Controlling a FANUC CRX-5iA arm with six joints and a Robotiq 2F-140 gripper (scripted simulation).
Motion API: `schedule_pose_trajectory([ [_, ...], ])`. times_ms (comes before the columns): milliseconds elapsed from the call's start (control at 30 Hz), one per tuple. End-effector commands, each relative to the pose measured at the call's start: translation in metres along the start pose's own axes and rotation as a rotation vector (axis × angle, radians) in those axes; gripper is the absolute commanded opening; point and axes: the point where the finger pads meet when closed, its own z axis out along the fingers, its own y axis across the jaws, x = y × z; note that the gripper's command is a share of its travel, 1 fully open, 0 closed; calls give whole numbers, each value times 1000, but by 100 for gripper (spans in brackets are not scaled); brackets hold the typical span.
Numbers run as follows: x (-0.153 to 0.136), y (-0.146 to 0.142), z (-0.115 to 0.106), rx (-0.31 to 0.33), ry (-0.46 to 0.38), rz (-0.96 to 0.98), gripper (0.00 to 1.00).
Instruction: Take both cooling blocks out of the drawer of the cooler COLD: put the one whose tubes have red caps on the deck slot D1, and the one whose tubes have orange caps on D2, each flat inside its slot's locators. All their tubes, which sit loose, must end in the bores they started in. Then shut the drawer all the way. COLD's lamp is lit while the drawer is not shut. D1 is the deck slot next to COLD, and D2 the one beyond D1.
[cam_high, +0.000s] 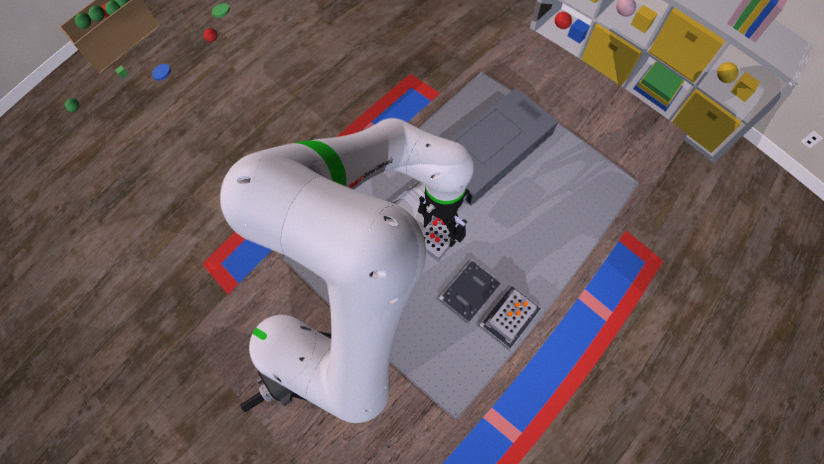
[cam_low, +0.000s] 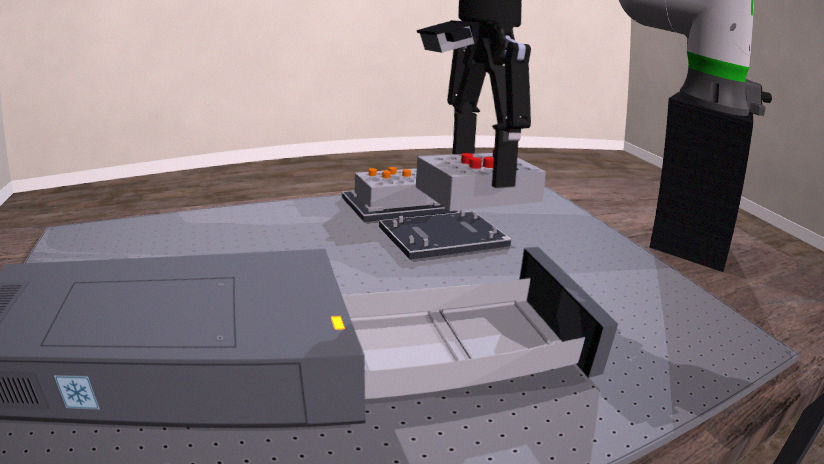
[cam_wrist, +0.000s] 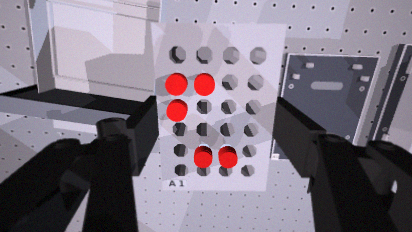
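My gripper (cam_high: 442, 229) (cam_low: 485, 161) (cam_wrist: 215, 112) is shut on the grey cooling block with red-capped tubes (cam_high: 435, 242) (cam_low: 461, 187) (cam_wrist: 215, 35). It holds the block level in the air, between the drawer and the empty dark slot D1 (cam_high: 468, 288) (cam_low: 444, 233) (cam_wrist: 330, 100). Several red caps stand in its bores. The block with orange caps (cam_high: 512, 314) (cam_low: 386, 187) sits flat on slot D2 (cam_low: 354, 208). The cooler COLD (cam_high: 501, 138) (cam_low: 161, 322) has its drawer (cam_low: 461, 340) (cam_wrist: 100, 50) pulled out, with both bays empty. Its yellow lamp (cam_low: 337, 322) is lit.
The grey perforated deck (cam_high: 547, 219) (cam_low: 634, 299) carries everything. The arm's black pedestal (cam_low: 700, 184) stands at the deck's right edge. Blue and red floor strips (cam_high: 553, 368) border the deck. A shelf with coloured boxes (cam_high: 680, 57) stands far back.
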Motion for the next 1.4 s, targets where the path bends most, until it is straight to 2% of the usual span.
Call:
schedule_pose_trajectory([
  [0, -1, 7, -1, -4, 3, 29, 10],
  [1367, -27, 99, -1, -4, 3, 29, 10],
])
